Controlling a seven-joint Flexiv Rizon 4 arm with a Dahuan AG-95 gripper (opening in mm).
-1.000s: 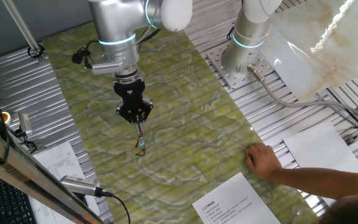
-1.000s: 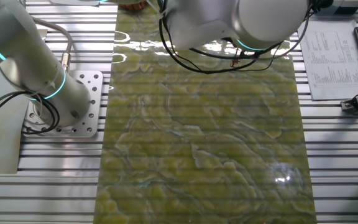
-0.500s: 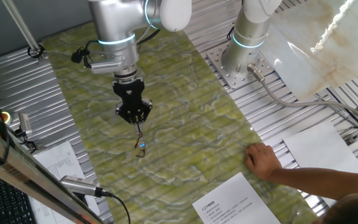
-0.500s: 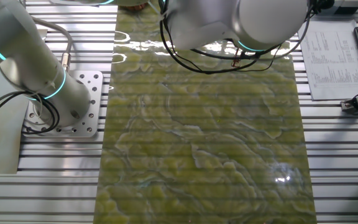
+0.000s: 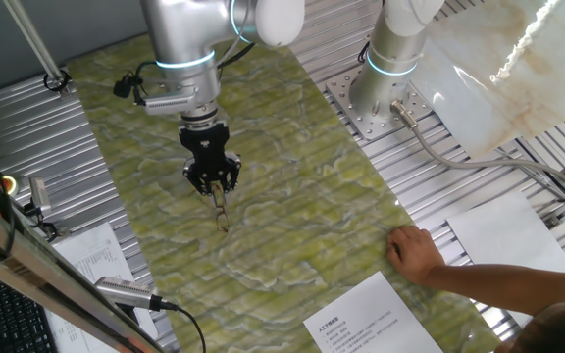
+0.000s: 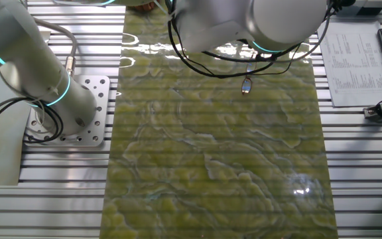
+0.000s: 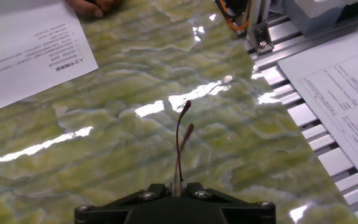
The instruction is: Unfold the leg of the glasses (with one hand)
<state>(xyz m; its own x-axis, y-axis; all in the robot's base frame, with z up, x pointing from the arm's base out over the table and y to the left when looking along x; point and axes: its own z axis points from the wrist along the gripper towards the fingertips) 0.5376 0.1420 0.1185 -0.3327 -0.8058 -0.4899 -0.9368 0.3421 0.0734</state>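
Note:
My black gripper [image 5: 212, 183] hangs from the silver arm over the green marbled mat [image 5: 292, 216]. It is shut on the glasses [image 5: 222, 211], which dangle below the fingertips just above the mat. In the hand view the thin reddish-brown wire legs [image 7: 180, 140] stick out from between the closed jaws, side by side, tips ahead; the gripper [image 7: 176, 186] fills the bottom edge. In the other fixed view a lens of the glasses [image 6: 246, 85] shows under the arm; the gripper itself is hidden there.
A person's bare hand [image 5: 415, 253] rests on the mat's near right edge, next to a printed sheet [image 5: 371, 319]. A second arm's base [image 5: 381, 69] stands at the back right. Papers [image 5: 91, 257] and cables lie on the left on the ribbed aluminium table.
The glasses have swung in the grip: they hang shorter under the gripper in one fixed view and show further out from under the arm in the other. The gripper stays shut.

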